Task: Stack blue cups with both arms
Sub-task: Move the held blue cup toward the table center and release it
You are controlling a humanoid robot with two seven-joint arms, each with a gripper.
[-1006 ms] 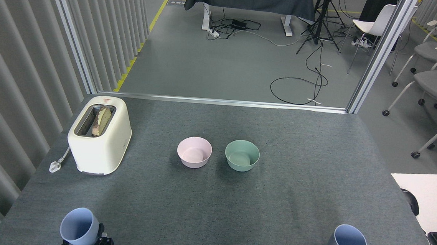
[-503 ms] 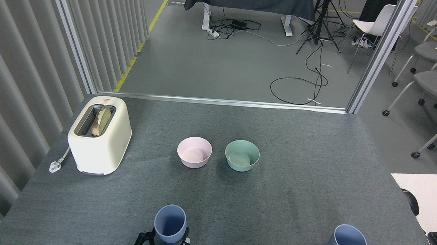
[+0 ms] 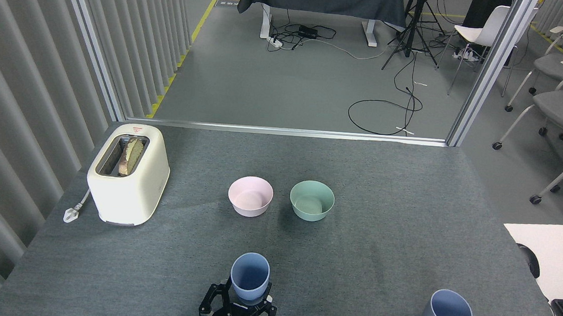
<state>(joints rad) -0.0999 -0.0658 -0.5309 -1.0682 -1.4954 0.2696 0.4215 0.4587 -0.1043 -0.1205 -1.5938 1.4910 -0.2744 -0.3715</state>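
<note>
Holding a pale blue matte plastic tumbler (image 3: pixel 250 276) upright over the near middle of the table, our left gripper (image 3: pixel 238 307) has its black metal fingers (image 3: pixel 210 298) closed around the cup's lower body, mouth open to the ceiling. We read that grip as deliberate: low on the taper, rim clear, so the cup can go down into its twin or take the twin inside it. Whether the base touches the cloth we cannot tell; the gripper hides it.

Well off to the right of our fingers stands the second pale blue plastic tumbler (image 3: pixel 445 315), upright and free, close to the table's near right corner. Our right gripper is nowhere in view, so that cup awaits a hand.

Beyond the fingers, a pale pink plastic bowl (image 3: pixel 250 196) and a sea-green plastic bowl (image 3: pixel 311 200) sit just beside each other, apart from both cups. Far off to the left beyond the fingers, a cream two-slot toaster (image 3: pixel 128 174) holds a slice of bread.

The grey felt-like tabletop (image 3: pixel 388 195) should hold a set-down cup steady. Behind it, grey floor with loose black cables (image 3: pixel 385 110), ribbed grey wall panels (image 3: pixel 13 89) on the left, and grey office chairs (image 3: pixel 562 106) on the right.
</note>
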